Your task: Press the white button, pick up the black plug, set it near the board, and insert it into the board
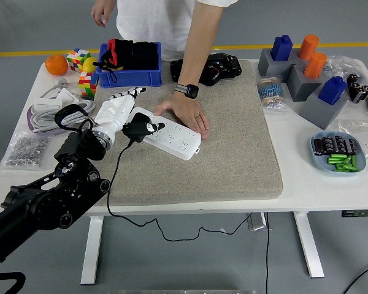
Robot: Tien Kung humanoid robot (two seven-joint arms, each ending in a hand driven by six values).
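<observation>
Reaching in over the grey mat [233,153], the left hand [113,113] hovers with its white fingers [127,95] spread apart, gripping nothing. Just to its right the black plug [138,129] sits on the near end of the white board [170,133], its cord [113,177] trailing off the surface [294,190]. Farther right, a person's hand [187,113] presses the board's far side.
</observation>
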